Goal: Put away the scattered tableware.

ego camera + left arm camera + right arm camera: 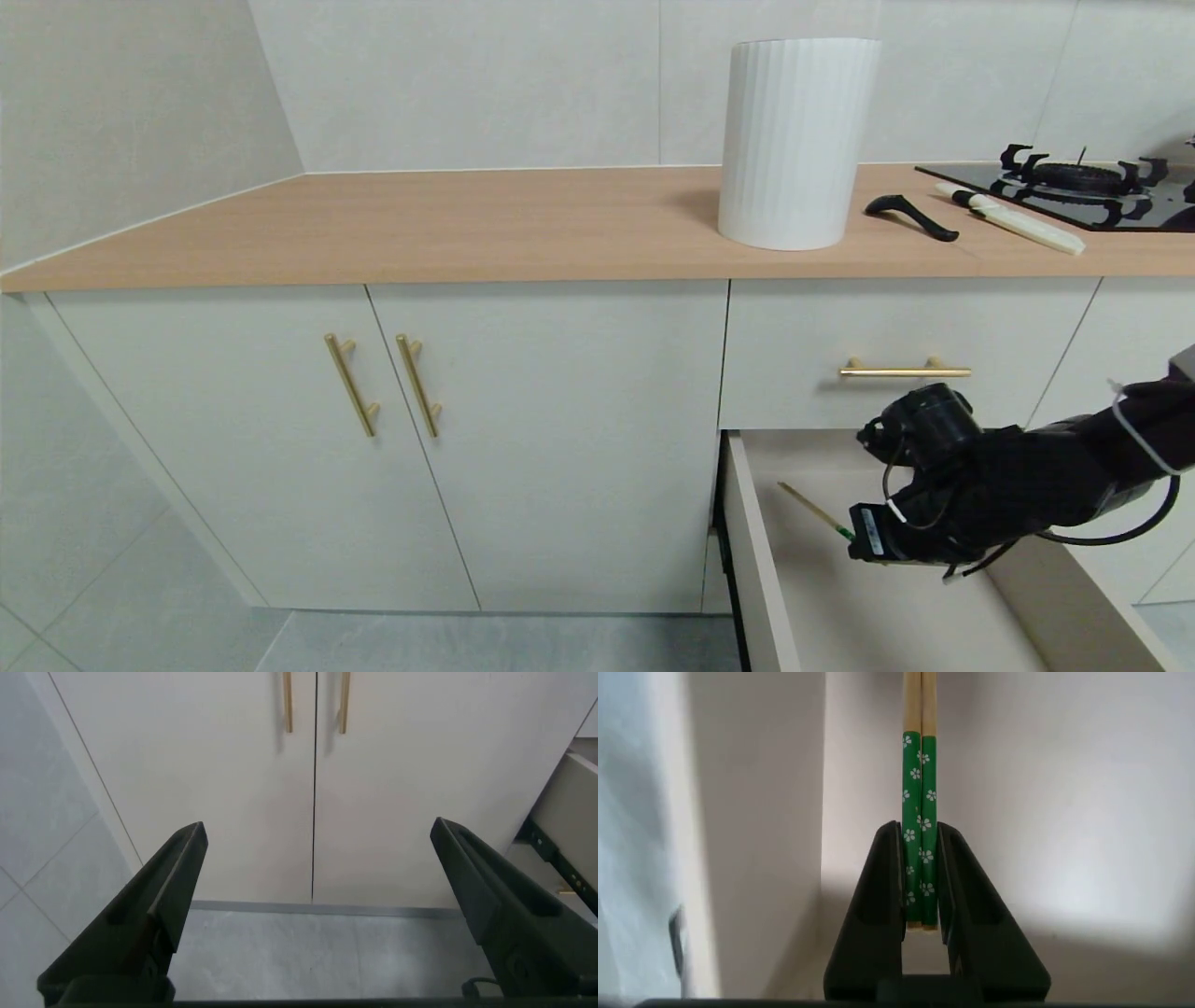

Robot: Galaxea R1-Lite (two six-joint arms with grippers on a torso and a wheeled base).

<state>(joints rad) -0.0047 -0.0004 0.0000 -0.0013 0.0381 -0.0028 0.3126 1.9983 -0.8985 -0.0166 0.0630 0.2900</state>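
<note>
2 chopsticks [921, 765] clamped in R tool [921, 835] (over open drawer [756, 541]) | L tool [318, 831] apart

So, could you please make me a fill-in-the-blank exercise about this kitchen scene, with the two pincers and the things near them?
1. The right pincer is shut on a pair of ____ with green flowered ends.
2. It holds them over the pulled-out ____ under the countertop.
3. The left pincer is ____, facing the cabinet doors.
4. The ribbed container on the countertop is ____ in colour.
Missing words: chopsticks; drawer; open; white.
</note>
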